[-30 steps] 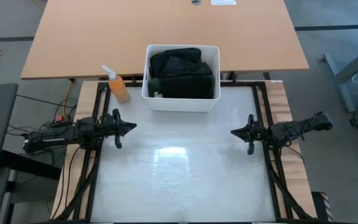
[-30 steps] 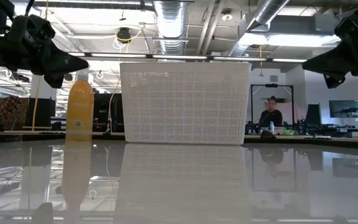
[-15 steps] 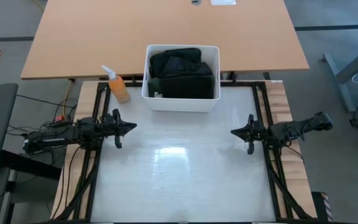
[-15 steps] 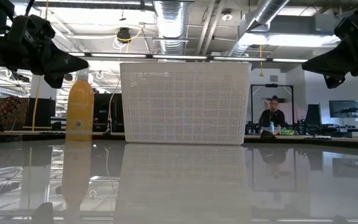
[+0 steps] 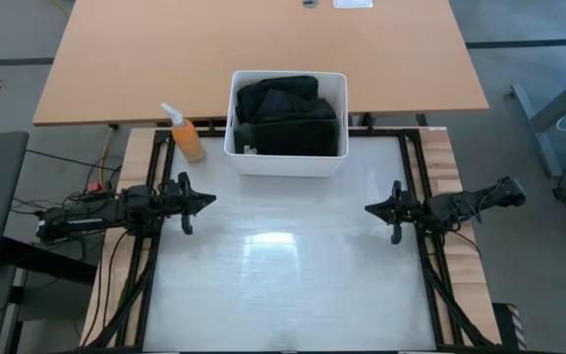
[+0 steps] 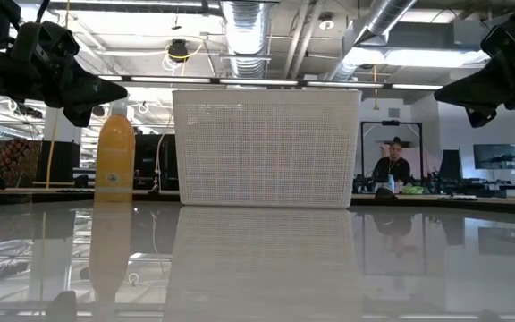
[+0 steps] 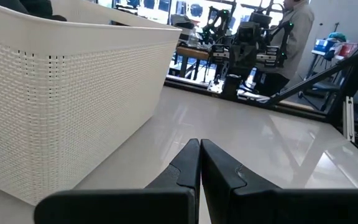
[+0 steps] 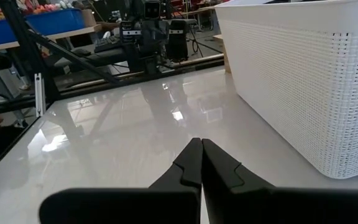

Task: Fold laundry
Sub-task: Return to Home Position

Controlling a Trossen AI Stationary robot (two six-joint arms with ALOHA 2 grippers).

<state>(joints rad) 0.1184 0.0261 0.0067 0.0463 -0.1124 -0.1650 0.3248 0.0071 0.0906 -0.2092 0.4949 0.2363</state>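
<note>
Laundry [image 5: 288, 113] sits in the bin, both arms parked.
On the white table [image 5: 283, 285], the white bin [image 5: 285, 165] at 12 o'clock holds the dark clothes. Nothing has moved in the last second, so the job looks finished. The left gripper [image 5: 207, 200] at 9 o'clock and the right gripper [image 5: 369, 208] at 3 o'clock are pressed together and empty. The clothes lie well away, toward 1 and 11 o'clock of them. An orange bottle [image 5: 187, 138] stands just beside the bin.

Open tabletop [image 5: 283, 265] before bin [image 5: 285, 164], bottle [image 5: 187, 140]
</note>
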